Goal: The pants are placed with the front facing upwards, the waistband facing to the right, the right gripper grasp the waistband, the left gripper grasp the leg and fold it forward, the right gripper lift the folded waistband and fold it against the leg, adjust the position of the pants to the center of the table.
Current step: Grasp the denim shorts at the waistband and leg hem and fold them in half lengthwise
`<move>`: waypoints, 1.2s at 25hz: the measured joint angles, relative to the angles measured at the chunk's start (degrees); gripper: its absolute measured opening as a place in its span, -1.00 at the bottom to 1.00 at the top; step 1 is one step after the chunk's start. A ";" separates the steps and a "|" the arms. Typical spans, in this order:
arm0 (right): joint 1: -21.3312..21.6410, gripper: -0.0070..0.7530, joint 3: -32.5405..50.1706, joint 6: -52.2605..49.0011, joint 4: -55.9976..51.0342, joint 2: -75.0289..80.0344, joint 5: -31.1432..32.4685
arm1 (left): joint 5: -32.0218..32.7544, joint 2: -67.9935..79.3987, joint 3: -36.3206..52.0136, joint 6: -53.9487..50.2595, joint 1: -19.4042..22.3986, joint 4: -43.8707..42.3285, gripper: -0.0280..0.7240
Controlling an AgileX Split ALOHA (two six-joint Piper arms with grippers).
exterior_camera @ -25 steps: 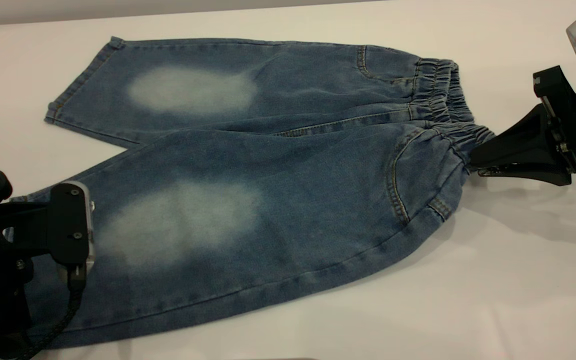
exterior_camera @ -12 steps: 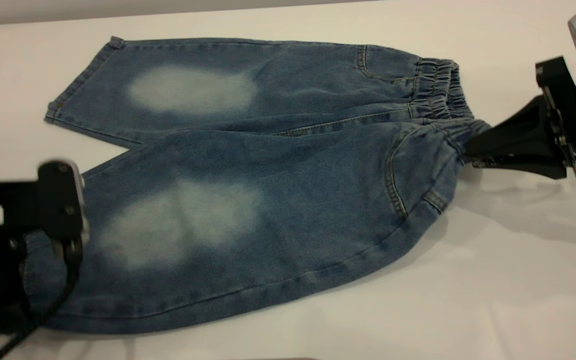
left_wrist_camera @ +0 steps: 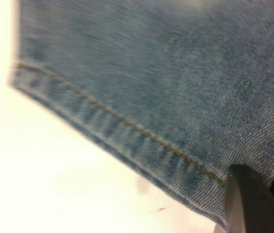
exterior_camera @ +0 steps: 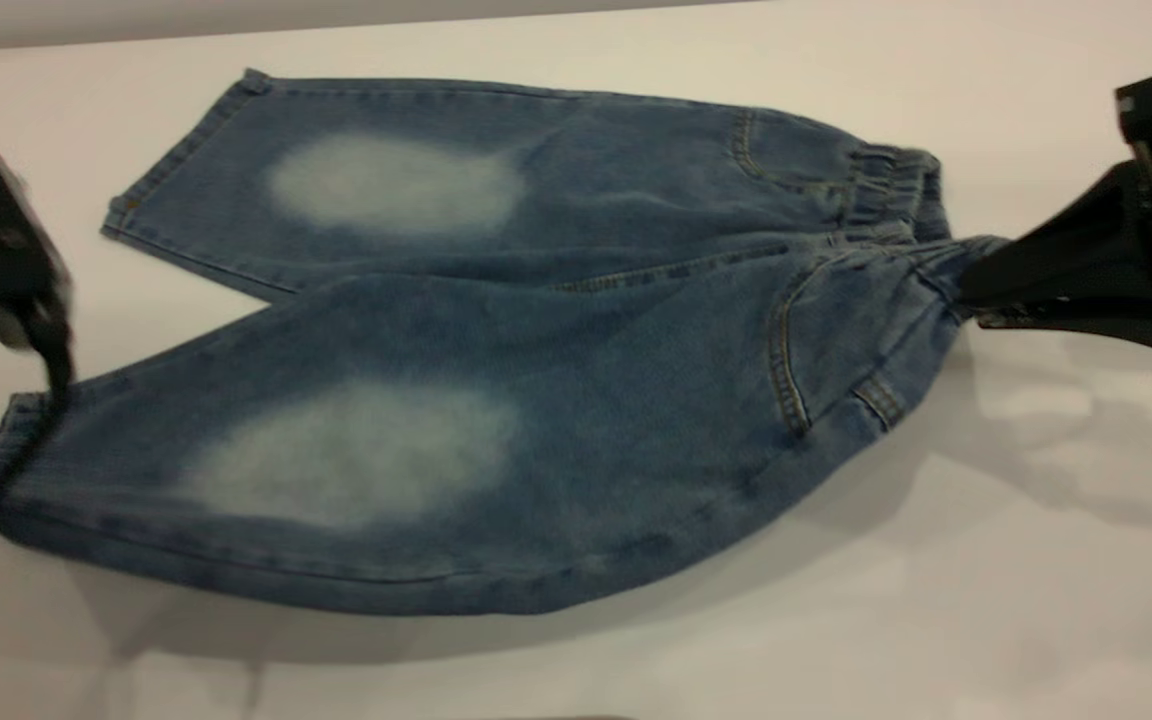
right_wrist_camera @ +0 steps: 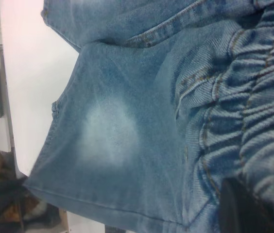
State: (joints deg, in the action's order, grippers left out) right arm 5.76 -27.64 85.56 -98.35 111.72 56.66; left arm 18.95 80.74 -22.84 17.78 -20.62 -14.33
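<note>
The blue denim pants [exterior_camera: 536, 330] lie front up on the white table [exterior_camera: 986, 620], legs to the left. The gathered waistband [exterior_camera: 891, 190] points right. My right gripper [exterior_camera: 971, 290] is shut on the waistband's near corner, and the ruched band [right_wrist_camera: 263, 111] fills the right wrist view beside one black finger [right_wrist_camera: 239, 208]. At the far left my left gripper [exterior_camera: 1, 445] is shut on the near leg's hem [left_wrist_camera: 127, 126]. One of its black fingers [left_wrist_camera: 248, 204] presses on the stitched edge. The near leg hangs stretched between both grippers, off the table, with a shadow under it. The far leg [exterior_camera: 386, 180] lies flat.
The table's back edge [exterior_camera: 336, 30] runs along the top of the exterior view. Bare white tabletop extends in front of and to the right of the pants. Dark clutter [right_wrist_camera: 1, 194] shows beyond the table edge in the right wrist view.
The left gripper moved left and up with the near leg's hem. The right gripper rose and shifted right with the waistband. The near half of the pants now hangs stretched above the table.
</note>
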 joint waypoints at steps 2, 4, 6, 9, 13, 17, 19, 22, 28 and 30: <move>0.00 -0.82 2.52 -0.70 0.07 -2.96 -0.50 | 2.87 -3.98 0.00 -0.20 0.00 0.62 -0.82; 0.00 -0.82 5.03 -1.46 0.40 -5.81 -0.79 | 6.85 -7.67 0.05 -0.31 0.00 1.41 -0.82; 0.00 -0.82 7.13 -2.20 0.94 -8.35 -0.79 | 10.40 -11.46 0.10 -0.37 0.00 1.59 -0.82; 0.00 -0.82 8.23 -5.48 1.96 -10.94 -0.46 | 10.16 -16.17 0.14 -0.80 0.00 1.59 -0.82; 0.00 -0.82 8.23 -11.68 2.05 -12.91 0.49 | 5.99 -18.15 0.14 -6.10 0.73 0.36 -0.82; 0.00 -0.82 8.23 -17.13 -0.54 -13.02 0.62 | 0.86 -16.26 -2.03 -13.13 5.58 -2.53 -0.82; 0.00 -0.82 8.25 -18.82 -3.44 -13.02 0.69 | -1.80 -14.06 -4.65 -15.04 8.50 -3.73 -0.82; 0.00 -0.82 7.10 -22.74 -4.51 -13.02 -0.40 | -4.62 -8.93 -10.14 -15.88 11.89 -4.37 -0.82; 0.00 -0.81 2.09 -30.17 -4.80 -13.02 -5.46 | -8.36 7.82 -20.92 -15.35 13.19 -4.57 -0.82; 0.00 -0.81 0.27 -32.39 -4.82 -12.81 -8.23 | -10.35 13.43 -24.40 -15.15 13.19 -4.46 -0.82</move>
State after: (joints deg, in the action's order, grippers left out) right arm 5.76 -27.37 53.17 -103.17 98.91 48.43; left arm 8.60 94.18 -47.24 2.63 -7.43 -18.79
